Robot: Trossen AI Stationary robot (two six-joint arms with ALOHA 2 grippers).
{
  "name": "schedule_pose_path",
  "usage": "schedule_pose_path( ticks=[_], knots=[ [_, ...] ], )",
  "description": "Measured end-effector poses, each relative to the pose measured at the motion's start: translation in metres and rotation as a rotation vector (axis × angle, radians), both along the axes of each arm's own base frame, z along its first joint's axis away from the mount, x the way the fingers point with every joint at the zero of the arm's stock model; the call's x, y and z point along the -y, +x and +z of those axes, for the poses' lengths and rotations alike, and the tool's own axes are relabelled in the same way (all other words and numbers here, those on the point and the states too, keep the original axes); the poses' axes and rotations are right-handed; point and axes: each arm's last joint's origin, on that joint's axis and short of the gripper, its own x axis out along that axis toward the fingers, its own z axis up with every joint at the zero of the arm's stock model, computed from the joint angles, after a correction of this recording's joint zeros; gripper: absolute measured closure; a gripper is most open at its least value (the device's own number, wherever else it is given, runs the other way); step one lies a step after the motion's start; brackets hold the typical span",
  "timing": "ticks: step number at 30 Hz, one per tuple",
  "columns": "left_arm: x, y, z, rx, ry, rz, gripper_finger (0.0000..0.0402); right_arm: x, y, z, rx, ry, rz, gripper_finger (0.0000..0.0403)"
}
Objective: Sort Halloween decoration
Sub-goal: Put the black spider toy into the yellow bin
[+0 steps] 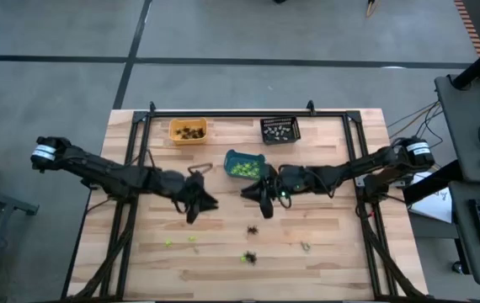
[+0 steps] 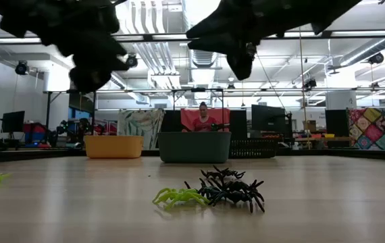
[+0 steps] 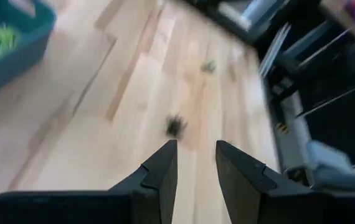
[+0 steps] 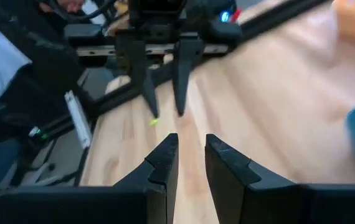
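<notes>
Small spider trinkets lie on the wooden table: a black one (image 1: 253, 229), a lime green and black pair (image 1: 248, 257) that shows close up in the low view (image 2: 213, 192), two green ones (image 1: 170, 242) near the left, and a pale one (image 1: 305, 247). My left gripper (image 1: 196, 204) hovers open above the table's middle, left of the teal bin. In its wrist view (image 3: 195, 163) it holds nothing, and a black spider (image 3: 175, 126) lies ahead. My right gripper (image 1: 261, 200) hovers nearly closed just near of the teal bin and is also empty (image 4: 192, 155).
Three bins stand at the far side: orange (image 1: 188, 131) with dark pieces, black (image 1: 280, 130) with pale pieces, teal (image 1: 244, 164) with green pieces. The two grippers face each other closely. A metal frame (image 1: 130, 202) runs along the table's sides. A person (image 2: 202, 118) sits beyond the table.
</notes>
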Motion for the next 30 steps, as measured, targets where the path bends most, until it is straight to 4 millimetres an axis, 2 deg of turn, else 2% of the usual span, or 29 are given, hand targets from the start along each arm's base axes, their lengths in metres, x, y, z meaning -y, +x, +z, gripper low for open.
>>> schedule_pose_path(
  ticks=[7, 14, 19, 23, 25, 30],
  knots=[
    [0.033, -0.001, -0.02, -0.076, 0.083, -0.025, 0.0309, -0.027, -0.012, -0.02, -0.242, 0.152, 0.008, 0.0335],
    [0.041, 0.009, -0.042, -0.111, 0.19, -0.083, 0.0309, -0.031, -0.028, -0.048, -0.543, 0.18, -0.067, 0.0335],
    [0.045, 0.021, -0.054, -0.07, 0.208, -0.096, 0.0309, -0.032, -0.028, -0.061, -0.625, 0.165, -0.041, 0.0335],
    [0.05, 0.035, -0.058, 0.051, 0.207, -0.104, 0.0309, -0.045, -0.028, -0.07, -0.639, 0.043, 0.076, 0.0335],
    [0.052, 0.04, -0.062, 0.095, 0.216, -0.111, 0.0309, -0.054, -0.029, -0.077, -0.641, -0.074, 0.16, 0.0335],
    [0.055, 0.047, -0.075, 0.129, 0.259, -0.132, 0.0309, -0.083, -0.021, -0.09, -0.48, -0.354, 0.278, 0.0335]
  ],
)
